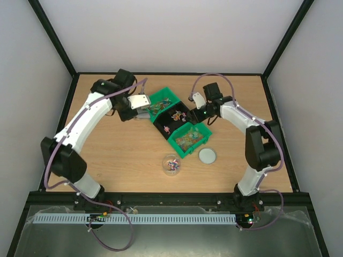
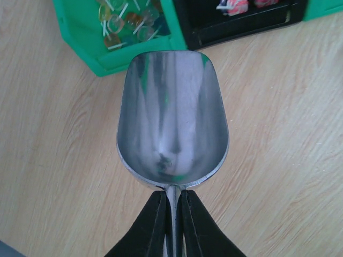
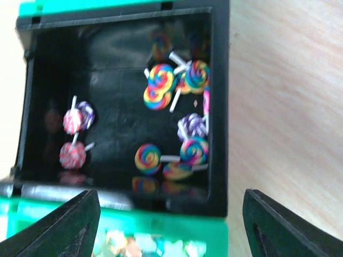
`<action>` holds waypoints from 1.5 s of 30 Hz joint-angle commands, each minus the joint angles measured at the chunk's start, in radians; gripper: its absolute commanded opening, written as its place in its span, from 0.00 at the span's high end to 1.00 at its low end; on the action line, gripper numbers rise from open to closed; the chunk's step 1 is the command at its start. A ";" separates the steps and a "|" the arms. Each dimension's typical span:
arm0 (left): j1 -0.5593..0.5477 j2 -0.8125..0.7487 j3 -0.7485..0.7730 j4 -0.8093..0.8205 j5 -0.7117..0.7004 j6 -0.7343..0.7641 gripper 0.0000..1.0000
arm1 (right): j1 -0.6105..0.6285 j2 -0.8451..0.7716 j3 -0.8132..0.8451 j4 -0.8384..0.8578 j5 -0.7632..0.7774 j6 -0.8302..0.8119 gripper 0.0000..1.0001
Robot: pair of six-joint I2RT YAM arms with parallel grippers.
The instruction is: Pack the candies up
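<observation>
Nearest your arm bases, the clear jar stands upright on the wooden table with a few candies inside. The round lid lies flat just to its right. Beyond them three bins sit in a diagonal row. First is a near green bin holding more candies, then a black bin with swirl lollipops scattered on its floor, then a far green bin. Your right gripper hovers over the black bin, jaws spread wide and holding nothing. Your left gripper is clamped on the handle of the empty metal scoop, whose lip is near the far green bin.
</observation>
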 commanded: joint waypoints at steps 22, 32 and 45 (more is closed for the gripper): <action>-0.013 0.506 0.447 -0.171 -0.225 -0.015 0.98 | 0.094 0.220 0.200 0.007 0.051 -0.052 0.67; -0.022 0.502 0.382 -0.174 -0.291 0.020 0.98 | 0.133 0.237 0.214 0.038 0.045 -0.076 0.83; -0.056 0.430 0.329 -0.176 -0.351 0.077 0.98 | 0.139 0.234 0.212 0.054 0.101 -0.061 0.98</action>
